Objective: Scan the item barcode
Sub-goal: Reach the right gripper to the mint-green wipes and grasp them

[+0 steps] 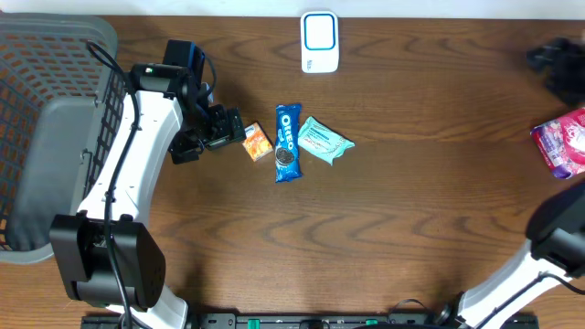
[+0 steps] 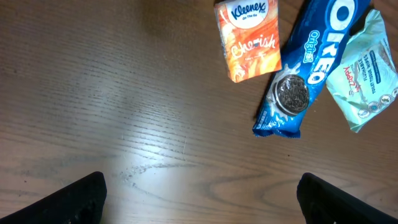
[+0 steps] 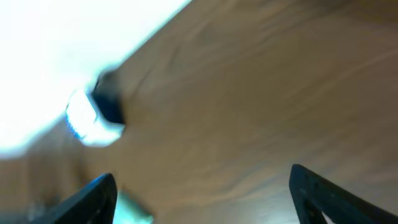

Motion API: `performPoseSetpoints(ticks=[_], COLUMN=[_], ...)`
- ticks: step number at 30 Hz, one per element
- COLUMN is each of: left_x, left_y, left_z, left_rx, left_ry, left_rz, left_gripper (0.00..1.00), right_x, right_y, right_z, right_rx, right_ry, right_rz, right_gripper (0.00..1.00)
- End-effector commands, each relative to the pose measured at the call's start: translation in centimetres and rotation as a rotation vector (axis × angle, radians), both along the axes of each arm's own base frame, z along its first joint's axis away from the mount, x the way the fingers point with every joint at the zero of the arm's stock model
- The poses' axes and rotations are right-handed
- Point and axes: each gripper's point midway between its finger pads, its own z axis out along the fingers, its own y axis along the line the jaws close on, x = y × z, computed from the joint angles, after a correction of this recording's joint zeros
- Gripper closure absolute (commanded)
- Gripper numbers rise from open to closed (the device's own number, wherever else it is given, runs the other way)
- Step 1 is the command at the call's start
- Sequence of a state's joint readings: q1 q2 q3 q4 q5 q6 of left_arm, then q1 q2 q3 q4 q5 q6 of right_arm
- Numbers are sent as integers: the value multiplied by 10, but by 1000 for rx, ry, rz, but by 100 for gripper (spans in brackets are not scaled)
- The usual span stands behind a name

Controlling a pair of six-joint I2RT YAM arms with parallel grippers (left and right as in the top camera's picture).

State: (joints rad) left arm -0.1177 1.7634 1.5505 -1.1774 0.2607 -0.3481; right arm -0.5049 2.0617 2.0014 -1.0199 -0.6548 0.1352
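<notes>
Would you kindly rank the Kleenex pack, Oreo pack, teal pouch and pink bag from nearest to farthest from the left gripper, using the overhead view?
1. Kleenex pack, right beside the left gripper.
2. Oreo pack, middle of the cluster.
3. Teal pouch, the cluster's far side.
4. Pink bag, at the far table edge.

1. The right wrist view is all blurry. A white and blue blob [image 3: 93, 118] sits at the left of the frame, and I cannot tell what it is.
2. In the overhead view, the right edge cuts off the pink packet [image 1: 562, 142].
3. The grey basket [image 1: 55, 32] runs off the left edge.
4. The dark thing [image 1: 559, 66] in the upper right is my right gripper.
5. In the left wrist view, the top edge cuts off the Oreo pack [image 2: 314, 56].
</notes>
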Motion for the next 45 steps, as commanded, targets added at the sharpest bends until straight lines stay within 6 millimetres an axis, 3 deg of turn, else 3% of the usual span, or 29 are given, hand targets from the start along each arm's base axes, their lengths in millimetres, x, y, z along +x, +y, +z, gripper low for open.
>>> performPoseSetpoints(ticks=[1,5,13,17,21,27,31,42,45], left_x=[0,0,0,0,0,0,0,0,0], left_y=[2,2,2,2,2,2,2,2,2], left_z=[5,5,5,5,5,5,5,5,5], left_rx=[-4,-4,-4,-4,-4,-4,-4,-4,-4], left_ry=[-10,-10,-10,-10,-10,-10,-10,-10,-10], left_rz=[20,20,20,20,20,20,20,20,20], left_gripper=[2,2,2,2,2,2,2,2,2], right_x=[8,11,3,-3,-11,-31,-55,-89,-92], right_y=[98,167,266,299,328,355,370,367,367], right_z=[-2,-24,-83,-114,-148,-182,-188,-189,-189], right_rx=[1,-94,-295,-291,-226,-105,-18,-1,2], right_ry=[-51,17,164,205,248,311,314,434,449], right_rz=[331,467,617,694,764,866,1007,1069,1071], right_gripper=[1,1,3,26,28,37,37,47,60])
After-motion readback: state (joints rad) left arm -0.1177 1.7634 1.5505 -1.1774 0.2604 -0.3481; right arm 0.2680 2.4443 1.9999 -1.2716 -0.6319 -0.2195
